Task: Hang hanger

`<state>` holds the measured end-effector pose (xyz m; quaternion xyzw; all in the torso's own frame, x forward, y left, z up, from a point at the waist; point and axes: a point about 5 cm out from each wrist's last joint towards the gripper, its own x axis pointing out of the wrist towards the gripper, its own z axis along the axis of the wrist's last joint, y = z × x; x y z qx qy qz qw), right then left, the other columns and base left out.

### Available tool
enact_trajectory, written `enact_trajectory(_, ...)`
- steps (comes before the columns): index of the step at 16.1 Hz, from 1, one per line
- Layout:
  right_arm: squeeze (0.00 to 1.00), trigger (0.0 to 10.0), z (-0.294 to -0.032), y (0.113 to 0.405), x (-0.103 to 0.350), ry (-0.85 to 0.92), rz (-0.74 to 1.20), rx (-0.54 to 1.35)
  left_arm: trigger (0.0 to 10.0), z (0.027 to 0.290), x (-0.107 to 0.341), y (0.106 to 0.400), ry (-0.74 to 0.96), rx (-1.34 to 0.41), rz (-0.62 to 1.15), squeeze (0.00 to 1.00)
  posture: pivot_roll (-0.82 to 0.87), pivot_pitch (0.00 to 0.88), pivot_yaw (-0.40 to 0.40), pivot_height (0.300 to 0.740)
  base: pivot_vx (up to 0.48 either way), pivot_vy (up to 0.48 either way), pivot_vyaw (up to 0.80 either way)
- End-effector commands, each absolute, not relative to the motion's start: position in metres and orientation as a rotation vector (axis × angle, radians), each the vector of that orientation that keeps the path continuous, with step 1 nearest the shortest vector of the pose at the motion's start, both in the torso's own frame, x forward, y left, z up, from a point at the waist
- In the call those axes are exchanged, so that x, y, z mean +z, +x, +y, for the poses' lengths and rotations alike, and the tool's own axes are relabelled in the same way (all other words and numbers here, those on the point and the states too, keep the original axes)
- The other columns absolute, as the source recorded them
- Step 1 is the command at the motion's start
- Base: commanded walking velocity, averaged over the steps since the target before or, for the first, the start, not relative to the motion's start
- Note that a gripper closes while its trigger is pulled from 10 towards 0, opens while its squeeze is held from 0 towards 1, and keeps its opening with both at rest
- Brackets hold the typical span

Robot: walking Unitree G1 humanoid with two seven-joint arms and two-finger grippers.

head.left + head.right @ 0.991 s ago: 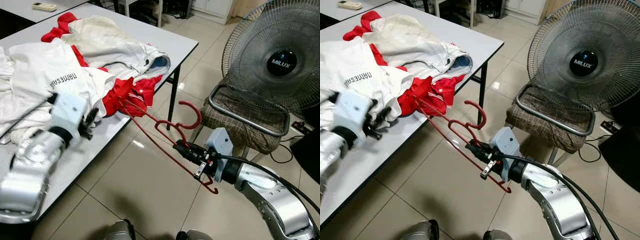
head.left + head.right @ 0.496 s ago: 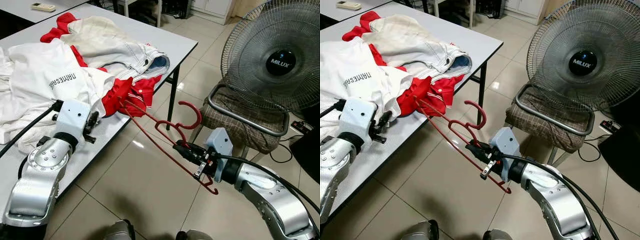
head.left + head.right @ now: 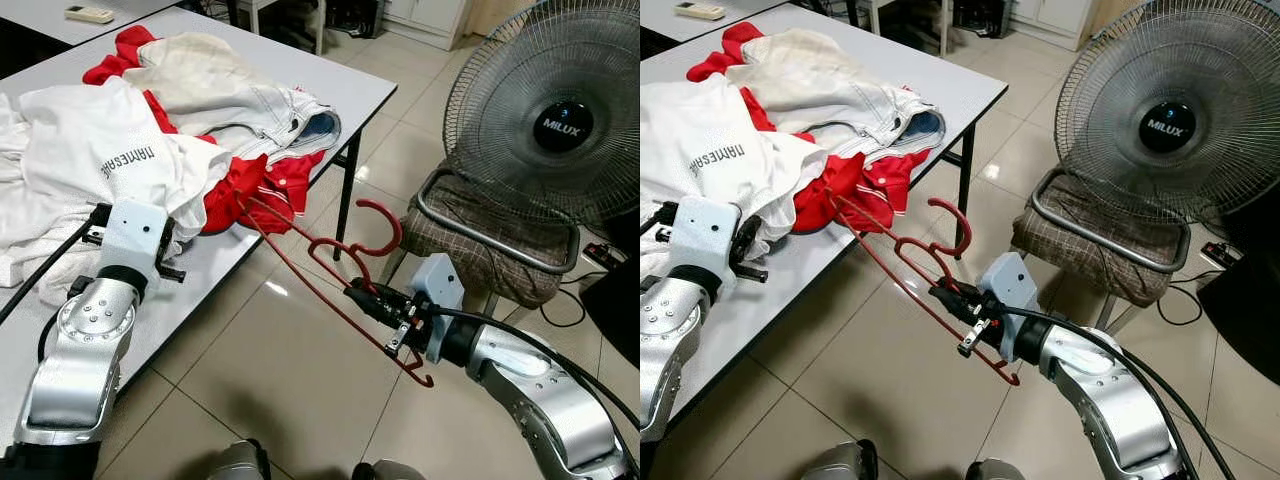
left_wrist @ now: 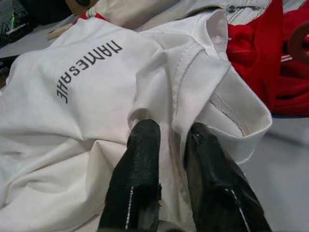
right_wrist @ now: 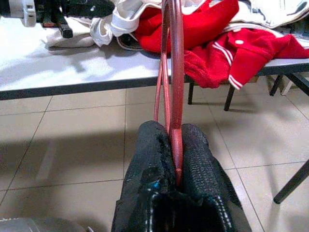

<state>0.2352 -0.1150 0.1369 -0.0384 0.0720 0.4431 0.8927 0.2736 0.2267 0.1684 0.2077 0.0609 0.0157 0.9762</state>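
A red wire hanger (image 3: 330,265) is held out over the floor beside the table, its hook pointing up and its far end touching the red garment (image 3: 245,190). My right gripper (image 3: 365,297) is shut on its upper part, by the neck; the wrist view has the hanger (image 5: 174,58) pinched between both black fingers (image 5: 149,145). A white shirt (image 3: 90,160) with printed lettering lies on the table. My left gripper (image 4: 169,140) sits at its near edge, fingers close together with a fold of the shirt (image 4: 96,96) between them.
The grey table (image 3: 350,85) also carries a cream jacket (image 3: 220,85); a remote (image 3: 88,14) lies on another table behind it. A standing fan (image 3: 560,120) and a metal-framed stool with a checked cushion (image 3: 480,240) stand right of the hanger. Tiled floor lies below.
My left wrist has turned and drawn in against the edge of the white shirt. The right gripper and the hanger have stayed where they were.
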Motion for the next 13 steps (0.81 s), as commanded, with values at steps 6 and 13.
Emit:
enact_trajectory(6, 0.00, 10.0, -0.113, 0.236, 0.141, -0.081, 0.126, 0.932, 0.0, 0.227, 0.184, 0.276, 0.450, -0.035, 0.039, 0.00, -0.04, 0.099, -0.020, 0.740, 0.000, 0.000, 0.00)
enact_trajectory(13, 0.00, 10.0, -0.105, 0.253, 0.158, -0.100, 0.058, 0.991, 0.0, 0.207, 0.236, 0.291, 0.516, -0.332, -0.111, 0.00, -0.05, 0.099, 0.016, 0.740, 0.000, 0.000, 0.00)
